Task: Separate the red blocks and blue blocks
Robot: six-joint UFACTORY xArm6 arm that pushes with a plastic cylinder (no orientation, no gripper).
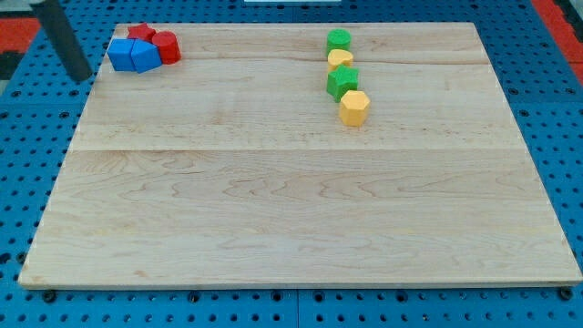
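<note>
Two blue blocks and two red blocks sit tightly clustered at the board's top left corner. A blue block (121, 55) is leftmost, and a second blue block (145, 56) touches its right side. A red round block (168, 46) touches that one on the right. A red star-like block (139, 34) lies behind them. My dark rod comes down from the view's top left, and my tip (83, 76) is just off the board's left edge, a little left of and below the leftmost blue block, not touching it.
A column of blocks stands at the top right of centre: a green round block (339, 39), a yellow block (340, 60), a green star block (342, 82), and a yellow hexagon block (353, 107). The wooden board (291, 210) lies on a blue pegboard.
</note>
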